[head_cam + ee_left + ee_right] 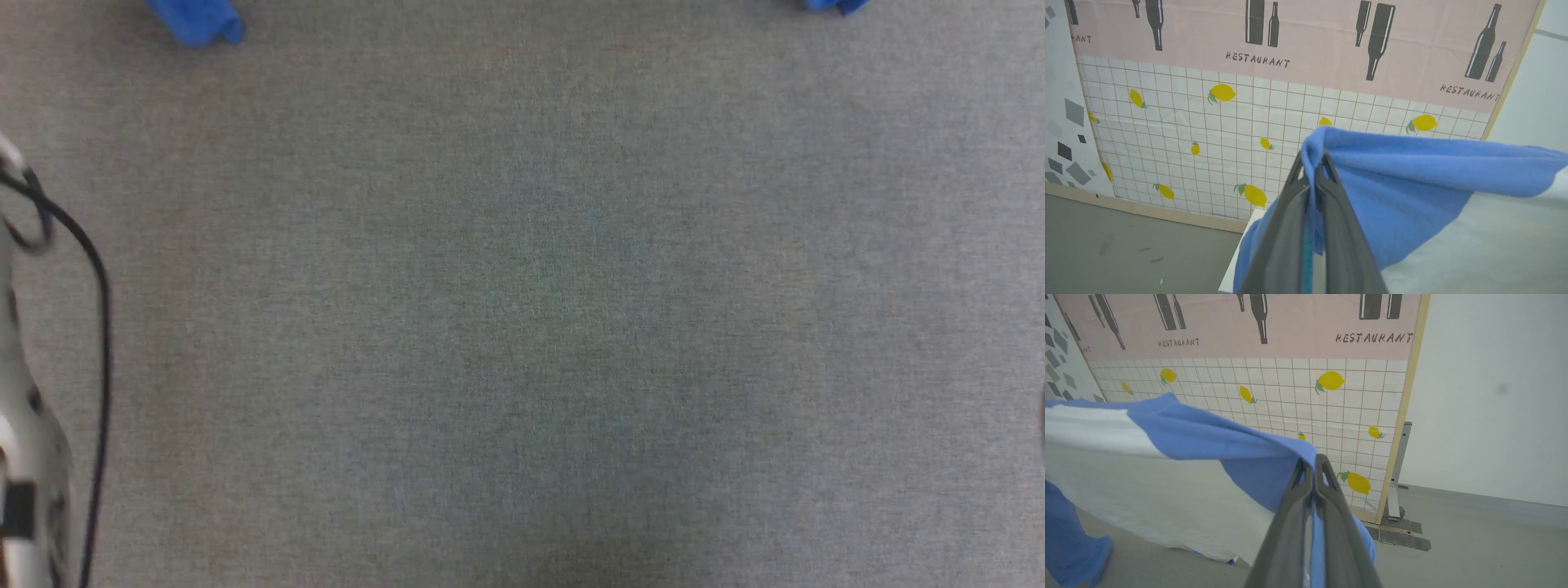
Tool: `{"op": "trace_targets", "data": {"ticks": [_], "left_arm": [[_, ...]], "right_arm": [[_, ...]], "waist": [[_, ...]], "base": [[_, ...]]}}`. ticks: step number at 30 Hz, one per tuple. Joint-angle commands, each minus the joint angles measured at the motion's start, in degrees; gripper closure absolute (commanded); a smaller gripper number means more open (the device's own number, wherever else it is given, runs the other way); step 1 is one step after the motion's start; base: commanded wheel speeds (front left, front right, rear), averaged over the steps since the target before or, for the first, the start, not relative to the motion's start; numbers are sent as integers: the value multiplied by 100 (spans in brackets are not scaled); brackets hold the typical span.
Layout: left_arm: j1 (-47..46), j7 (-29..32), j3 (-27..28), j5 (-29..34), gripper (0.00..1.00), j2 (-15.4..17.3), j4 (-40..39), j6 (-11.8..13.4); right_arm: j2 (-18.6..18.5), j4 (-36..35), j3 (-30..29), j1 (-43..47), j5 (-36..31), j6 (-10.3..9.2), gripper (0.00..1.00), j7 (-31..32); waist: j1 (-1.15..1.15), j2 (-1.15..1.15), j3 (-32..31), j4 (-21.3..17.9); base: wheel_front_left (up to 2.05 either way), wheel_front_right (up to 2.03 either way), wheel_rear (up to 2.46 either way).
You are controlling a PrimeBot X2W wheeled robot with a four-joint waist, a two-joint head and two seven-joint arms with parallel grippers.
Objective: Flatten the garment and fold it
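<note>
Two finger pairs, left fingers, right fingers, clamped on soft white-bodied blue-sleeved shirt | step: flattening, shirt lifted | next: lower taut onto grey surface

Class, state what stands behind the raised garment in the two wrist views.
Behind the garment stands a backdrop panel printed with lemons, a tile grid and a pink RESTAURANT band. The garment hides part of the panel's lower half.

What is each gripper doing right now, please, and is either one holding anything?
Left gripper: jaws shut on the garment, pinching a blue part.
Right gripper: jaws shut on the garment, also on blue fabric.
</note>
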Motion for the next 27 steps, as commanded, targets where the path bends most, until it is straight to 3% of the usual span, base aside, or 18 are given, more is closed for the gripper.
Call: {"op": "trace_targets", "data": {"ticks": [1,8,15,21,27], "left_arm": [[347,-81,-7,37,100,66,10,-36],[2313,-429,79,-321,100,-289,-126,-95],[4708,-412,130,-627,100,-649,-578,98],[6490,54,98,-820,100,-763,-1182,376],[7593,952,88,-919,100,-586,-1940,840]], "right_arm": [[-83,-201,25,416,168,-55,100,-69],[-23,-1124,93,2965,892,-55,100,-225],[235,-1538,7,5306,1126,-55,100,-319],[305,-1775,-136,6824,1197,-55,100,-122],[274,-2308,-489,7918,1186,-55,100,506]], "waist": [[-1,0,-218,31],[-1,0,-997,124],[-1,0,-1938,-35],[-1,0,-2559,-214],[-1,0,-2845,-224]], "base": [[0,0,0],[0,0,0],[0,0,0],[0,0,0],[0,0,0]]}}
